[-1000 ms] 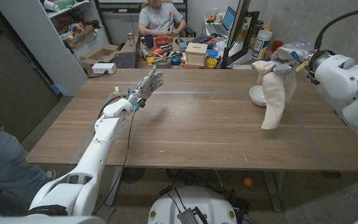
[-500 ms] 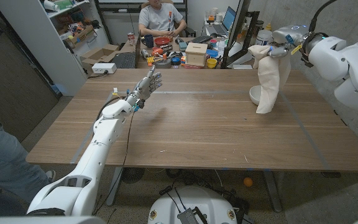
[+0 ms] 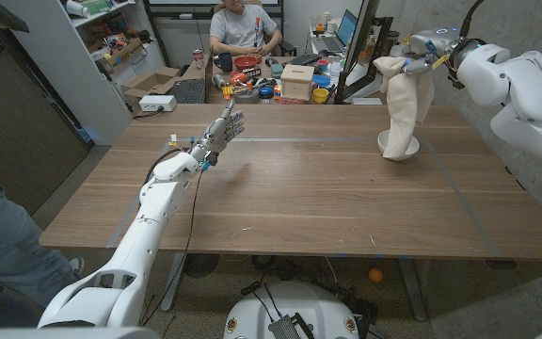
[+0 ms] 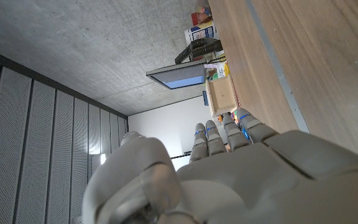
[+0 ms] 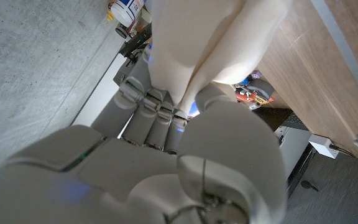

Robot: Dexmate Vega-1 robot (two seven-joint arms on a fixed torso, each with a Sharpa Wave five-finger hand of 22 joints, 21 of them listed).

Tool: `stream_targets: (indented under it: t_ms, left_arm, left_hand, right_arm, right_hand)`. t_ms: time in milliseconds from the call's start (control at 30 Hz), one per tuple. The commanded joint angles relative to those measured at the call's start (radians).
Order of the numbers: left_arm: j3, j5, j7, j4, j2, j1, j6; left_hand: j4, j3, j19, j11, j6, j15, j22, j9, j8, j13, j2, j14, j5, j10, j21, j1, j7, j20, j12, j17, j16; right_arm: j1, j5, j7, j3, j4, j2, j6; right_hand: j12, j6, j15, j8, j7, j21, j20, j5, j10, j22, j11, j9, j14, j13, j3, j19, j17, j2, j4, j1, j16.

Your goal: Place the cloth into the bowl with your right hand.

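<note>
Clearly right robot hand (image 3: 420, 52) grips cloth (image 3: 405, 104), hiding bowl (image 3: 390, 151) interior; left robot hand (image 3: 224, 128) empty, fingers apart

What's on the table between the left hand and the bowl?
Nothing: in the head view only bare wooden table lies between the left hand and the bowl.

Right robot hand (image 3: 420, 49) raised, gripping.

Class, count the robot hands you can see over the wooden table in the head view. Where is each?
2. The left robot hand is raised over the table's far left part, holding nothing. The right robot hand is at the far right, holding the cloth that hangs into the bowl.
</note>
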Motion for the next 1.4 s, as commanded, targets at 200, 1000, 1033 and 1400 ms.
stream_targets:
  t_ms: [200,1000,1033,1400]
  left_arm:
    - [-0.005,-0.004,0.020,-0.024,0.007,0.021,0.015]
    - [-0.001,0.003,0.034,-0.015,0.010,0.010,0.032]
    - [-0.002,0.003,0.034,-0.014,0.010,0.010,0.032]
    - [0.007,0.011,0.026,0.023,0.003,-0.015,0.023]
  left_hand:
    - [0.000,-0.008,-0.002,-0.002,0.015,0.005,0.002,0.002,0.004,0.002,0.010,0.002,0.002,-0.001,0.009,0.004,-0.001,0.006,0.001,0.005,0.006]
    - [0.000,-0.011,-0.002,-0.002,0.020,0.004,0.002,0.002,0.003,0.002,0.011,0.002,0.002,-0.002,0.010,0.005,0.002,0.005,0.001,0.005,0.005]
    - [0.000,-0.011,-0.002,-0.004,0.021,0.004,0.002,0.002,0.003,0.002,0.011,0.001,0.002,-0.002,0.010,0.005,0.002,0.005,0.001,0.005,0.005]
    - [-0.001,-0.013,-0.002,-0.003,0.024,0.004,0.002,0.002,0.003,0.002,0.012,0.002,0.002,-0.002,0.010,0.006,0.003,0.005,0.000,0.006,0.005]
  right_arm:
    - [0.138,-0.043,-0.051,-0.094,0.181,0.073,0.041]
    - [0.209,-0.051,-0.158,-0.169,0.422,0.145,0.098]
    - [0.198,-0.046,-0.165,-0.163,0.419,0.145,0.092]
    - [0.053,0.024,-0.202,-0.091,0.372,0.117,0.012]
  right_hand:
    - [0.003,0.094,-0.027,0.005,-0.075,0.010,-0.009,0.004,0.043,0.004,-0.046,0.007,0.035,0.005,-0.007,-0.015,0.003,0.065,0.000,0.075,-0.005]
    - [0.011,0.099,-0.026,-0.005,-0.082,0.026,-0.009,0.004,0.057,0.007,-0.052,0.013,0.055,0.022,-0.020,-0.019,0.018,0.062,0.001,0.082,0.000]
    - [0.011,0.100,-0.026,-0.005,-0.082,0.026,-0.008,0.004,0.057,0.007,-0.052,0.014,0.054,0.022,-0.020,-0.021,0.018,0.062,0.001,0.082,-0.001]
    - [0.011,0.102,-0.026,-0.009,-0.084,0.026,-0.007,0.004,0.055,0.006,-0.053,0.014,0.047,0.027,-0.024,-0.032,0.015,0.062,0.003,0.081,-0.008]
